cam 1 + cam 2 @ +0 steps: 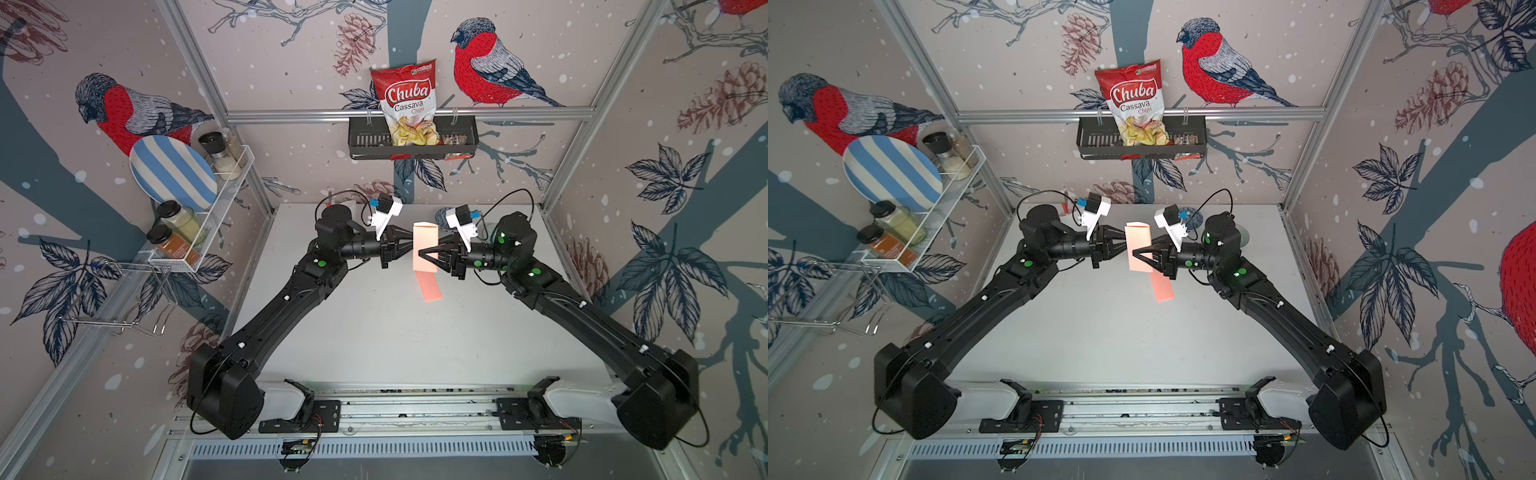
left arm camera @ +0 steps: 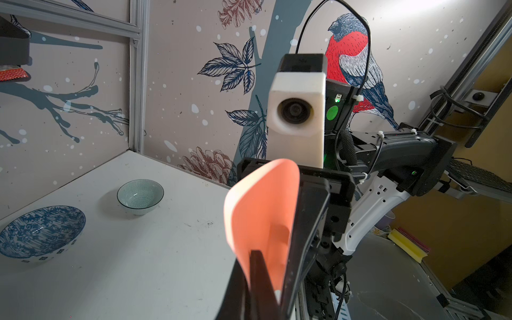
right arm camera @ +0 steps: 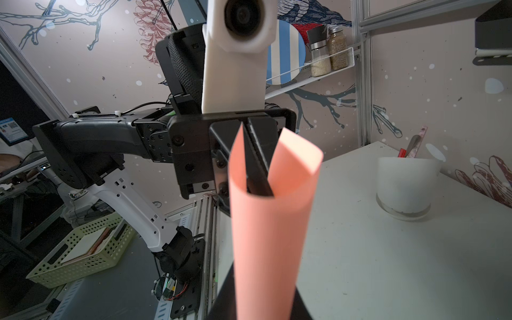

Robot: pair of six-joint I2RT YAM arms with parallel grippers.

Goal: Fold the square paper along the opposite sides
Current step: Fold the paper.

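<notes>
Square paper point(image 3: 266, 235): a salmon-pink sheet bent into a loose, open U. It is curved rather than creased flat, and is held in the air over the far half of the table between the two grippers.
Paper from above: in both top views it shows as a pale panel with a deeper pink strip slanting off its near end. Whether that strip touches the table cannot be told.
Right gripper point(image 1: 420, 252): reaches in from the right, its jaws part open at the bend of the sheet.
Left gripper point(image 1: 410, 245): reaches in from the left, its jaws pressed together on one edge of the sheet. The opposite edge stands free just beside them.
Left arm point(image 1: 282, 307) and right arm point(image 1: 582, 316): both stretch forward from the front rail point(image 1: 415, 405), wrists level, with the grippers facing each other nearly tip to tip.
Table point(image 1: 374, 340): a white top with faint scuffs.
Patterned bowl point(image 2: 41, 232) and small bowl point(image 2: 140, 196): stand apart on the table near the far right corner.
White cup point(image 3: 407, 188): stands near the far left corner and holds a few utensils.
Black basket point(image 1: 361, 137): hangs on the back wall with a chips bag point(image 1: 409, 104) standing upright in it.
Wire rack point(image 1: 232, 187): is mounted on the left wall and carries a striped plate point(image 1: 172, 172) and spice jars point(image 1: 180, 224).
</notes>
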